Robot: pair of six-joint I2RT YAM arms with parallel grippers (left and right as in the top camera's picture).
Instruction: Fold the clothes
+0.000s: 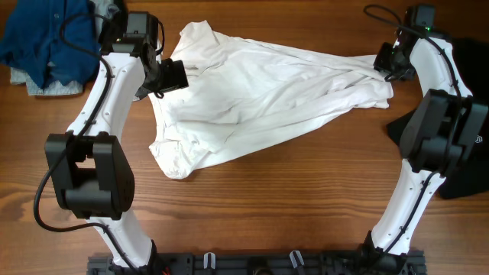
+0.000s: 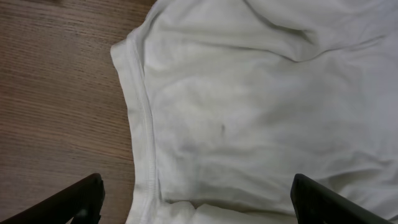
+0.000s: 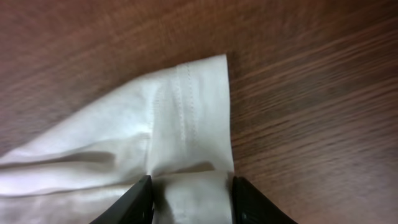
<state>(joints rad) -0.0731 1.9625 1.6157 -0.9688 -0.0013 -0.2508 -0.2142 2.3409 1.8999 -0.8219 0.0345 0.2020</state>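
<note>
A white shirt (image 1: 260,99) lies crumpled and spread across the middle of the wooden table. My left gripper (image 1: 172,75) is open and hovers over the shirt's upper left part. In the left wrist view its fingers (image 2: 196,202) stand wide apart over a stitched hem (image 2: 142,118), with nothing held. My right gripper (image 1: 386,65) is at the shirt's right end. In the right wrist view its fingers (image 3: 188,202) are closing on a folded hemmed edge of the shirt (image 3: 186,118), which lies on the wood.
A heap of blue clothes (image 1: 46,38) lies at the back left corner, on a pale cloth (image 1: 53,85). A black item (image 1: 466,122) lies at the right edge. Bare wood (image 1: 290,198) runs along the front.
</note>
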